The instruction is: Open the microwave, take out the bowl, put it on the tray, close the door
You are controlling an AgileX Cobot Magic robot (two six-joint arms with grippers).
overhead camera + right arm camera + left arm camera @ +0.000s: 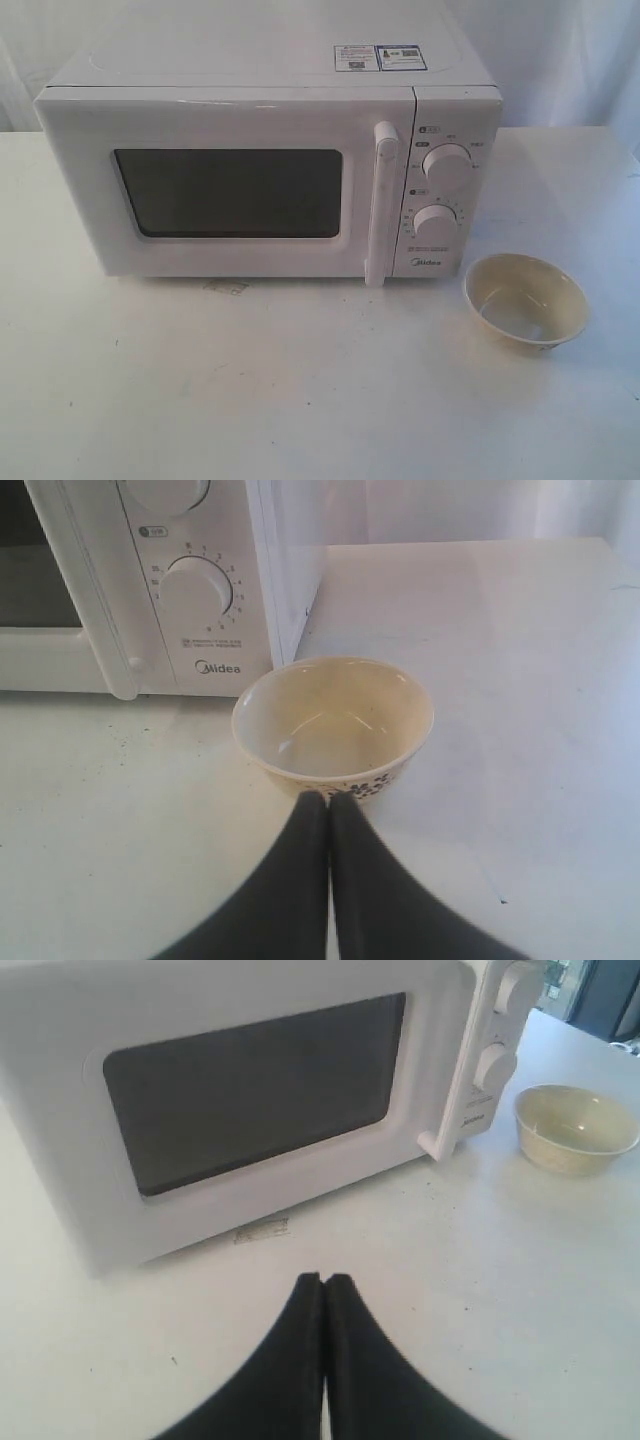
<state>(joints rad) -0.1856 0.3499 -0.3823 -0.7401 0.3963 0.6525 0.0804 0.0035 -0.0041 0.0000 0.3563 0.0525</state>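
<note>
**Exterior view: door [225,125] shut, bowl [526,300] standing on the worktop [300,400]**

The exterior view shows the white microwave [260,60] square-on at the back of the worktop. Its door is flush with the body, the dark window is blank, and the vertical bar handle [381,205] runs down the door's right edge. To the right of the handle is the narrow panel with the upper dial [447,162], the lower dial [437,221] and the Midea mark beneath them. Two stickers [380,57] lie on the top. A small tan scrap [225,287] sits on the worktop just under the door's lower edge.

The cream bowl stands upright and empty on the bare worktop, near the microwave's front right corner, below and to the right of the dial panel and apart from it. The right wrist view shows a dark speckled pattern on its outer wall.

The left end effector [325,1285] has its two black fingers pressed together with nothing between them. It hangs over open worktop in front of the door. The right end effector [328,802] is likewise closed and empty. Its tips are well short of the bowl's near side, and they do not touch it.
</note>
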